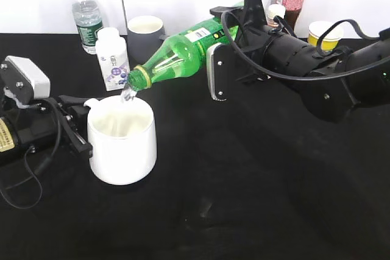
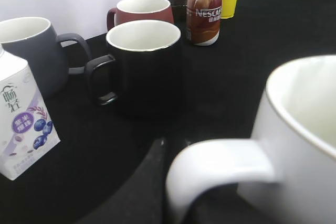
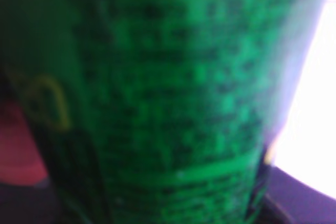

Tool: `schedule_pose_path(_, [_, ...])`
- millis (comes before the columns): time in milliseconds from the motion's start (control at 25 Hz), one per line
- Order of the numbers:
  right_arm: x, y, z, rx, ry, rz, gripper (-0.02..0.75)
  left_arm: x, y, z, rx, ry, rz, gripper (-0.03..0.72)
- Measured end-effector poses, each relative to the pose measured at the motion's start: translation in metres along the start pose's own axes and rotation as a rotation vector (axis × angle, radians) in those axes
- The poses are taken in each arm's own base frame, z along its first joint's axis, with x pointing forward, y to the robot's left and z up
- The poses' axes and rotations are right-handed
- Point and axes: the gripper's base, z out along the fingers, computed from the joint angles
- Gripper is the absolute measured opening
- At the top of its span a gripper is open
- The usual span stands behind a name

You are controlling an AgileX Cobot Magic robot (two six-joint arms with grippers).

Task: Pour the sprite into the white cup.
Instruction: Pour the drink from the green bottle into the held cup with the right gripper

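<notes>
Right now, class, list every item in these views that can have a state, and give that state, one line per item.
sprite: uncapped, tipped neck-down, liquid running from its mouth into the cup.
white cup: upright, under the bottle mouth, taking the liquid.
right gripper: shut on the sprite.
left gripper: at the cup's handle; grip not clear.
black mug: upright, looks empty.
grey mug: upright.
Nescafe bottle: upright.

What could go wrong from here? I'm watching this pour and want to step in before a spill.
The sprite mouth hangs over the white cup near its far rim, so the stream may miss. The left gripper sits at the cup's handle; a nudge could shift the cup.
</notes>
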Motion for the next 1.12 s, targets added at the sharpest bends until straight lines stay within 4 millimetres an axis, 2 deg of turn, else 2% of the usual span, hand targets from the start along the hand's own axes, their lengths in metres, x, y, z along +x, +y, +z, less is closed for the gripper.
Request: schedule_pose_path(1120, [0.0011, -0.0051, 0.0, 0.054, 0.013, -0.007, 0.385, 0.0014, 0.0014, 0.0, -0.016, 0.015, -0.005, 0.052])
